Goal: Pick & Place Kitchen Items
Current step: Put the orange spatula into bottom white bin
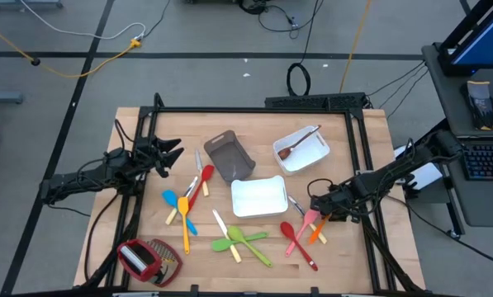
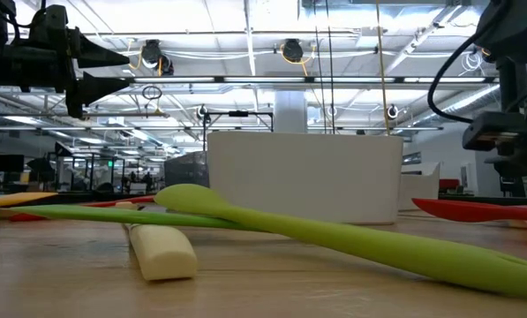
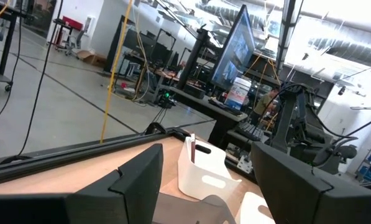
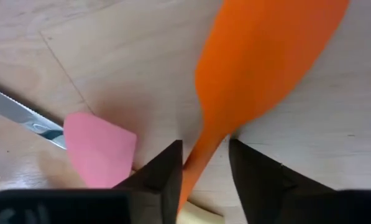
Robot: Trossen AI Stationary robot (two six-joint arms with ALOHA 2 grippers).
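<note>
The wooden counter (image 1: pixel 254 165) sat on a grey workshop floor crossed by cables, with a desk and keyboard off to the right. From my station I saw the kitchen items scattered over its near half: a blue spoon (image 1: pixel 174 203), a yellow spoon (image 1: pixel 184 221) and a red one (image 1: pixel 198 187) left of the flat white tray (image 1: pixel 258 198), two green utensils (image 1: pixel 244 242) crossing each other below it, and a brown spoon (image 1: pixel 295 146) lying in the deeper white tray (image 1: pixel 302 151). A grey-brown tray (image 1: pixel 228 156) stood near the middle. My right gripper (image 4: pixel 203 163) was down at the counter just right of the flat white tray, its fingers (image 4: pixel 163 171) straddling the thin neck of the orange spatula (image 4: pixel 260 59), close around it; I could not tell whether they had clamped yet. A pink spatula (image 4: pixel 100 149) and a knife blade (image 4: pixel 20 112) lay just beside. My left gripper (image 1: pixel 170 155) hung above the counter's left side with its fingers apart and holding nothing.
</note>
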